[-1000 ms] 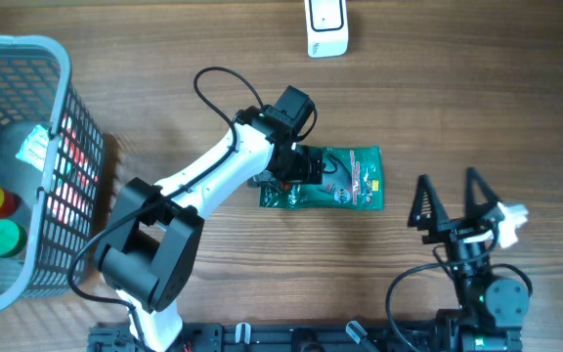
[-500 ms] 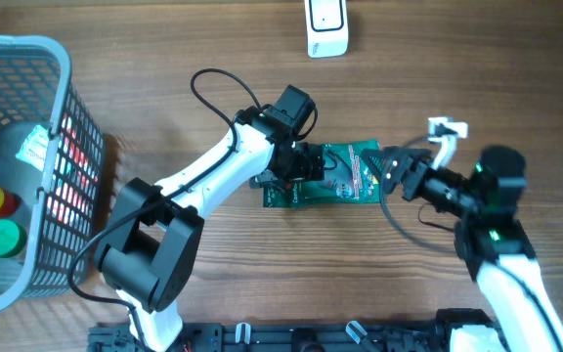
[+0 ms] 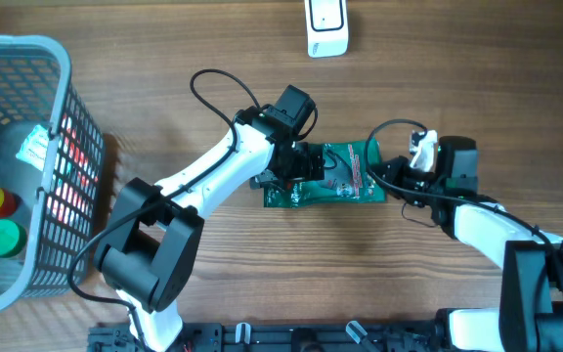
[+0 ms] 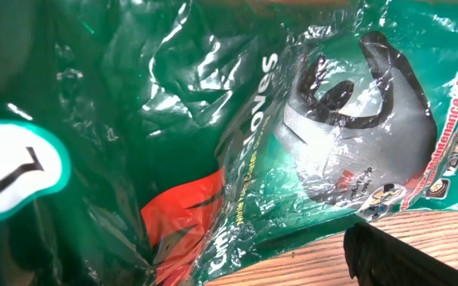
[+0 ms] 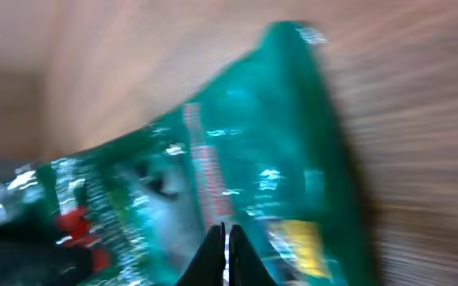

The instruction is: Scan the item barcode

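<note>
Left hand [image 3: 299, 164] stood wide open, glove packet [image 3: 345, 178] right beneath it; right hand [image 3: 379, 172] was clenched shut, packet's edge just ahead.

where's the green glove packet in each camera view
Overhead: green packet lies near the centre of the picture.
Left wrist: packet fills most of the frame, close up.
Right wrist: packet, blurred, slants across the middle.
Shared landmark: the wooden table under it.

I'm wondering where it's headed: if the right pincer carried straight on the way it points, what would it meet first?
The green glove packet, lying just ahead of the right pincer, whose tips are shut; blur hides the gap.
</note>
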